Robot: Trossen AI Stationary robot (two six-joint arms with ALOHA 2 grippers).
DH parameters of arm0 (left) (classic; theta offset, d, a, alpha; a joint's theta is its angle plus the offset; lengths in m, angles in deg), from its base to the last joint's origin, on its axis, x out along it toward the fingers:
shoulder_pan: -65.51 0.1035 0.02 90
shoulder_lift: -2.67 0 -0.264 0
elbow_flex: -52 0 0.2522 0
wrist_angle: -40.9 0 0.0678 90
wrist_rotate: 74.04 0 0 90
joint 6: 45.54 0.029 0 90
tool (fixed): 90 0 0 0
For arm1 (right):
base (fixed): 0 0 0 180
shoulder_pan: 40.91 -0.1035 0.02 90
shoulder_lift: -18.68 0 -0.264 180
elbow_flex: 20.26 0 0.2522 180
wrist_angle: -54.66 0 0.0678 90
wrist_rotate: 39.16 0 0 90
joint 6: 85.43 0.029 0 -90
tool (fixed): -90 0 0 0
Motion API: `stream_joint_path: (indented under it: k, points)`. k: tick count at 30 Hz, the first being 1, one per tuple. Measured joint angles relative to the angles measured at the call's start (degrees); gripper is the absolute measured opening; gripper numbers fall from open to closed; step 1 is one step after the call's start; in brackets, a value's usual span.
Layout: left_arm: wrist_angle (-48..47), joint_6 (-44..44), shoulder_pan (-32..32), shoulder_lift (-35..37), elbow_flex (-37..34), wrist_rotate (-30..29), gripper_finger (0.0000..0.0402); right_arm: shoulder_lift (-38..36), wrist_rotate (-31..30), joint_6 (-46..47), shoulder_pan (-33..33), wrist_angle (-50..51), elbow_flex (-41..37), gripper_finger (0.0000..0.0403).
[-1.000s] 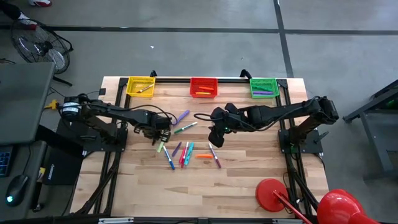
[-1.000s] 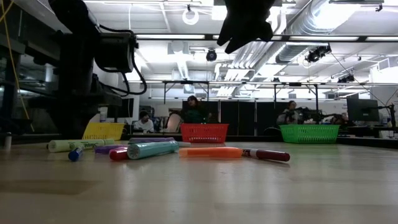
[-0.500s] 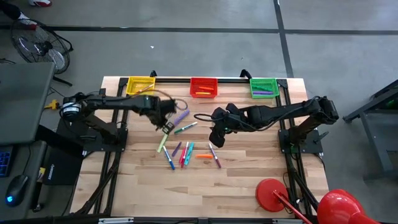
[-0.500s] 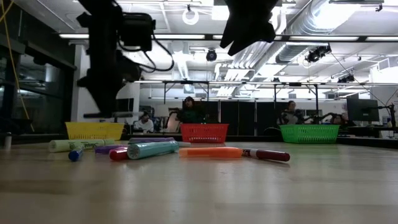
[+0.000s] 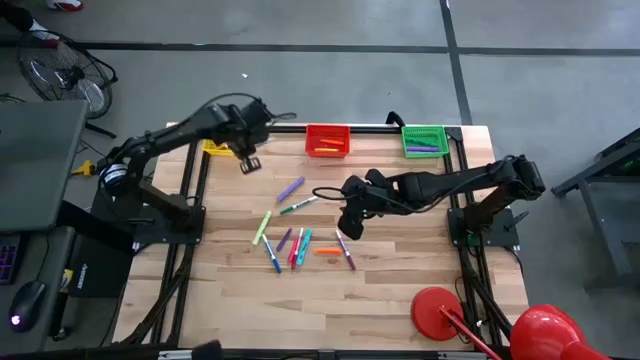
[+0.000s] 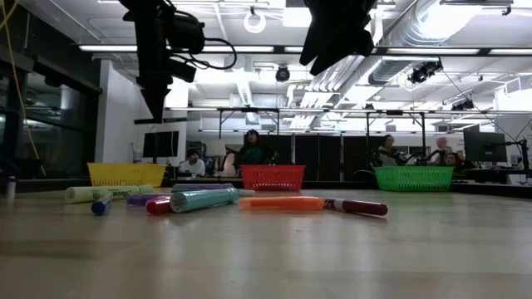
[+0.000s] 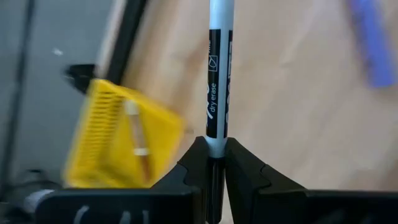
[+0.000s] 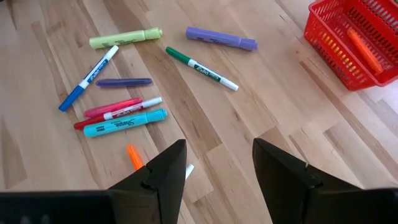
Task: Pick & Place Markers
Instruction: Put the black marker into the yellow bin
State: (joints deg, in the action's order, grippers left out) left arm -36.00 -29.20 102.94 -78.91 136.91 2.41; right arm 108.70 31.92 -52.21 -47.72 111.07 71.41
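My left gripper [image 5: 246,158] is up near the yellow basket [image 5: 216,148] at the far left of the table, shut on a white dry-erase marker with a black label [image 7: 217,74]. My right gripper [image 5: 345,222] hangs open above the middle of the table, its fingers [image 8: 163,171] over an orange marker [image 8: 133,155]. The loose markers lie flat on the wood: a purple one [image 5: 290,188], a green one [image 5: 298,206], a yellow-green one [image 5: 262,228], and a cluster [image 5: 292,246] with teal, red and blue ones. My left gripper pinches the white marker between its two fingers by one end [image 7: 216,144]. The rest of the marker sticks out ahead, in line with the fingers. It is lifted clear of the table, and the gripper points down in the low view [image 6: 158,83].
A red basket [image 5: 327,140] and a green basket [image 5: 424,140] stand along the far edge, each with markers inside; the yellow basket [image 7: 118,140] holds one too. A red stand [image 5: 436,310] sits at the near right corner. Bare wood lies near and left of the cluster.
My left gripper has risen from the table near the marker cluster with the white marker in its hold. It has travelled up and toward the far left, to the yellow basket.
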Motion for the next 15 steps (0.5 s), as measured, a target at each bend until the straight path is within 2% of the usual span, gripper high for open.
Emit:
stream_joint_path:
  k: [7,15]
  points:
    - [0.5,16.7,9.4,-3.8,0.6,-5.4,0.0027,0.0,-2.3,2.5,0.0,0.0,0.0,0.0173]
    - [3.5,25.4,11.8,-10.9,0.5,-13.8,0.0027,0.0,-4.8,4.2,0.0,0.0,0.0,0.0173]
